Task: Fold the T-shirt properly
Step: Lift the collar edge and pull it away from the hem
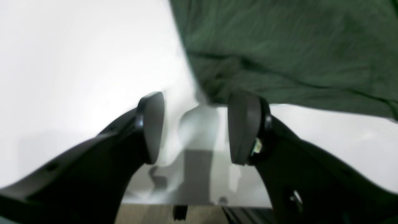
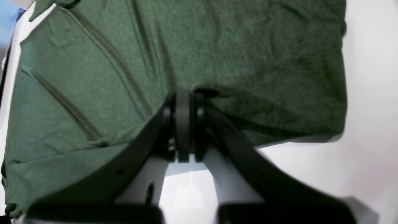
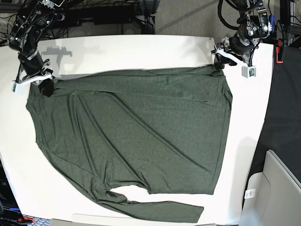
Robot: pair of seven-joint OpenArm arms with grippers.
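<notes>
Along the T-shirt's [image 3: 136, 136] far edge, right fingers [image 2: 182, 124] pinch fabric to anchor it while left fingers [image 1: 242, 127] gape empty beside it.

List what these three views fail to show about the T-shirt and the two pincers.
- T-shirt: the underside and any second sleeve are hidden by its own fabric in the base view.
- Right pincer: its tips are buried in the cloth fold in the right wrist view.
- Left pincer: blurred; the left wrist view crops the shirt at the top and right edges.
</notes>
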